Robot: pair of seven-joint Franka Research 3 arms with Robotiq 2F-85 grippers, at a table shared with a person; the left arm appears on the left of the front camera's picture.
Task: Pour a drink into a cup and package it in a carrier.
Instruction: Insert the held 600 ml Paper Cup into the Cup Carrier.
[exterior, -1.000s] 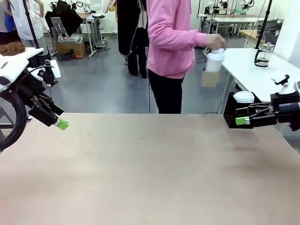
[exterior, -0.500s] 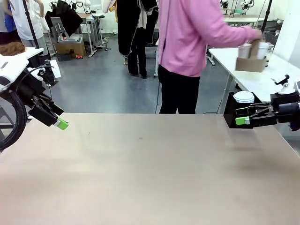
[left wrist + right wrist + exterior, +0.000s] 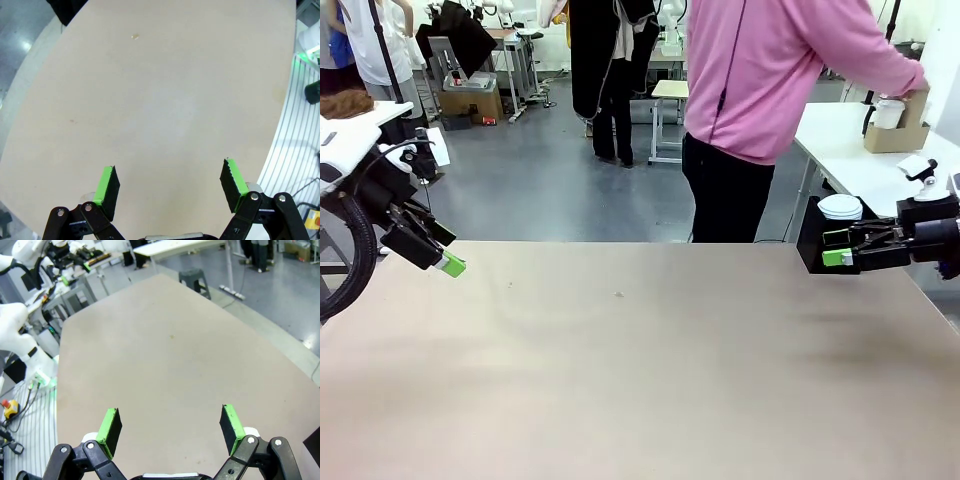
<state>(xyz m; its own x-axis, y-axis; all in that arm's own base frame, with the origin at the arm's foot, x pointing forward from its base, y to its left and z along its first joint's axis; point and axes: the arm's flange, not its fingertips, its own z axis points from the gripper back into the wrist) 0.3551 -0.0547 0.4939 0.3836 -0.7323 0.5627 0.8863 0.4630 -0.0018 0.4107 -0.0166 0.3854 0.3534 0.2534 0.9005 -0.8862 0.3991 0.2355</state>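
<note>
At the far right, the person's hand rests on the brown cardboard carrier (image 3: 897, 137), which stands on a white side table (image 3: 850, 160). A white cup (image 3: 888, 113) sits in it. I cannot make out the drink; just a dark handle shows left of the carrier. My left gripper (image 3: 448, 262) hangs open over the table's far left edge, and between its fingers (image 3: 170, 187) lies nothing but bare tabletop. My right gripper (image 3: 835, 247) hovers open at the table's far right, pointing inward, also with nothing between its fingers (image 3: 170, 426).
A stack of white lids sits in a black box (image 3: 810, 238) just behind my right gripper. The person in a pink top (image 3: 770, 80) stands at the far edge, turned right. The beige table (image 3: 640, 350) spreads between the arms.
The person has stepped right and carried the carrier with the cup over to the white side table. Neither arm has moved.
</note>
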